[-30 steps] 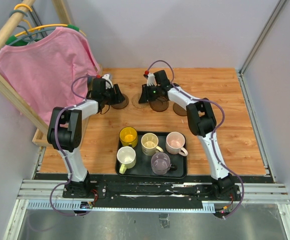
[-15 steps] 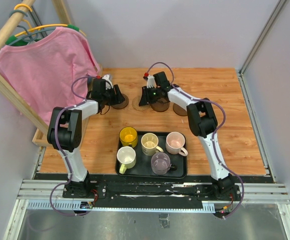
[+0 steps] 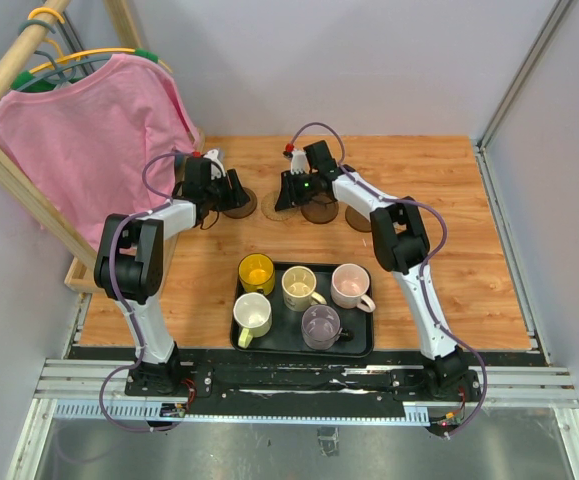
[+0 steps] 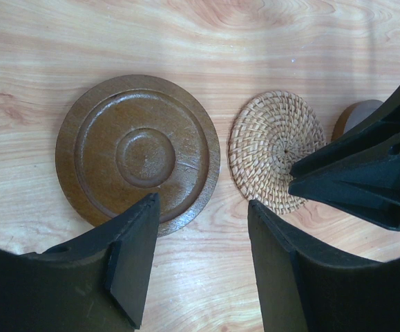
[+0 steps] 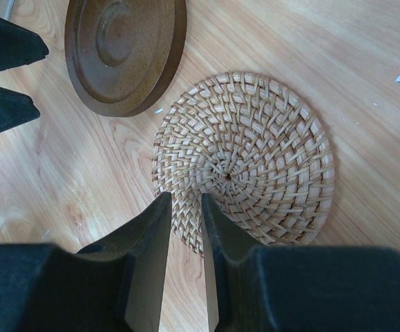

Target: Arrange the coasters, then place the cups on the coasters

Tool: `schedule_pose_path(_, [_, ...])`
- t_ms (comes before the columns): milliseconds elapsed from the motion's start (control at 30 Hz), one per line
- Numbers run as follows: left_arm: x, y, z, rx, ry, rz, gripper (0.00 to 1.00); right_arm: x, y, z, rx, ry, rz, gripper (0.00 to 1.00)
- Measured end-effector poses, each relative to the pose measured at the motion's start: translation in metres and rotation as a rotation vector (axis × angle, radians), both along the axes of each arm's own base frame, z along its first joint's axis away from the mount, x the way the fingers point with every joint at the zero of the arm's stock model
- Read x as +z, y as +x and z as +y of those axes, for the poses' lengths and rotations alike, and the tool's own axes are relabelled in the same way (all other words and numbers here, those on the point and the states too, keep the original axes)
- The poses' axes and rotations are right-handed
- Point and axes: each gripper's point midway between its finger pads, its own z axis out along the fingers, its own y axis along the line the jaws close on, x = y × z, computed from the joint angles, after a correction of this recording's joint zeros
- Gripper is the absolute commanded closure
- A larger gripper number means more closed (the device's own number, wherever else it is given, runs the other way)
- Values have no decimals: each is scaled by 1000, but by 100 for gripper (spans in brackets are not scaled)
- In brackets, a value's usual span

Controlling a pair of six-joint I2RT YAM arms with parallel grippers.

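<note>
In the left wrist view a dark brown ringed coaster [image 4: 137, 153] and a tan woven coaster [image 4: 277, 159] lie side by side on the wood. My left gripper [image 4: 200, 256] stands open just short of the gap between them, holding nothing. My right gripper [image 5: 184, 200] hangs over the woven coaster's [image 5: 244, 155] near rim, its jaws a narrow slit apart, gripping nothing. Two more dark coasters [image 3: 319, 210] [image 3: 360, 218] lie to the right. The cups stand on the black tray [image 3: 361, 345]: yellow [image 3: 256, 271], cream [image 3: 299, 287], pink [image 3: 350, 284], white [image 3: 252, 315], grey-purple [image 3: 321, 325].
A pink shirt [image 3: 89, 140] hangs on a wooden rack [image 3: 9, 170] at the left edge of the table. Grey walls close the table at the back and right. The two grippers [image 3: 231, 188] [image 3: 284, 195] sit close together at the back.
My right gripper has crept slightly to the left over the woven coaster. The left arm has not moved.
</note>
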Motion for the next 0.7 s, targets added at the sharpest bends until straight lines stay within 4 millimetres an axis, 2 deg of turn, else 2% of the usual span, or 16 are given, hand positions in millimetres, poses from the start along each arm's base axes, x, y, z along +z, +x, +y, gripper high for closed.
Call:
schedule_pose_path(433, [0, 0, 0, -2, 3, -1, 41, 6, 3, -1, 19, -14, -37, 71])
schedule_pose_path(567, [0, 0, 0, -2, 3, 1, 41, 21, 8, -2, 17, -18, -77, 71])
schedule_pose_path(700, [-1, -1, 0, -3, 5, 6, 41, 56, 8, -5, 11, -9, -142, 71])
